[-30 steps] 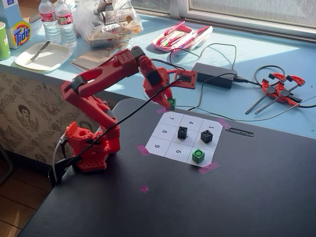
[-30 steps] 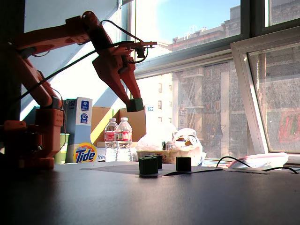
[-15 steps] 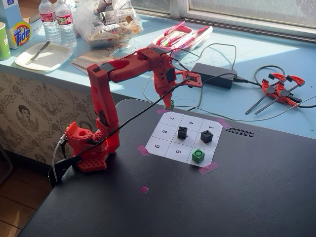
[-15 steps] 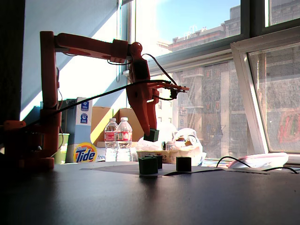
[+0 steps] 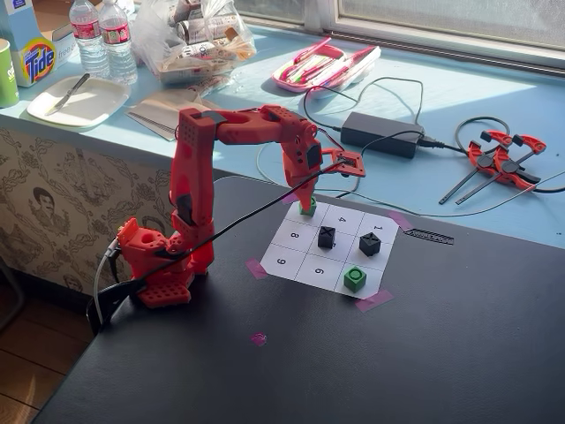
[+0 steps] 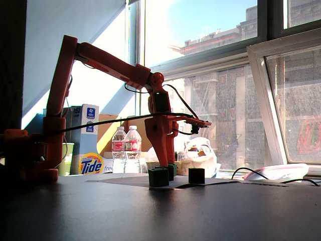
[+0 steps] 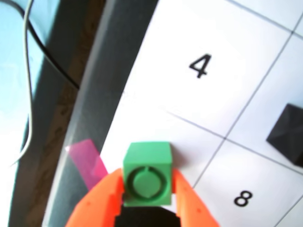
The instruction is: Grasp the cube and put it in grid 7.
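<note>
My gripper point(image 7: 147, 177) is shut on a small green cube point(image 7: 147, 171); the orange jaws press both its sides. The cube has a round mark on the face toward the wrist camera. It sits low over the white corner cell, grid 7 point(image 7: 137, 124), whose number the cube hides; cells 4 and 8 border it. In a fixed view the gripper point(image 5: 307, 203) holds the cube point(image 5: 307, 208) at the grid's far left corner. A second green cube point(image 5: 355, 279) stands in the near corner cell.
Two black cubes point(image 5: 327, 236) point(image 5: 370, 244) stand on other cells of the paper grid point(image 5: 291, 263), which pink tape point(image 5: 256, 268) holds down. A black cable runs from the base to the wrist. Behind the black table lie a power brick point(image 5: 380, 134) and clamps point(image 5: 499, 157).
</note>
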Controlling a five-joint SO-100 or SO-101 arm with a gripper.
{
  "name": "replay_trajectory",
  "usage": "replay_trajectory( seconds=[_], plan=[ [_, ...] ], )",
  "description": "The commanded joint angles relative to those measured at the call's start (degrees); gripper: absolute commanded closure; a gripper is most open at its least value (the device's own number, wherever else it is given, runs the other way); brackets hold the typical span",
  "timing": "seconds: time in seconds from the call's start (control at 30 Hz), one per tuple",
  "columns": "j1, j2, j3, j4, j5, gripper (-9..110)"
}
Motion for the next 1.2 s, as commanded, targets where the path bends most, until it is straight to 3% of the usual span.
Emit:
replay_trajectory(
  seconds=[0.0,0.13,0.43,0.53,0.7,0.9,1.0,1.17],
  plan=[
    [0.09,0.18,-0.97,-1.14,0.0,93],
    [0.26,0.44,-5.89,4.92,3.6,86],
    [4.83,7.56,-23.12,26.02,2.55,86],
    [9.84,15.91,-21.53,26.81,2.46,86],
    [26.19,36.04,-6.68,17.84,4.31,86],
    [47.11,51.86,11.34,12.83,22.32,86],
    [54.76,61.26,23.99,9.4,25.31,86],
    [63.02,73.83,42.8,2.2,25.58,101]
  ],
)
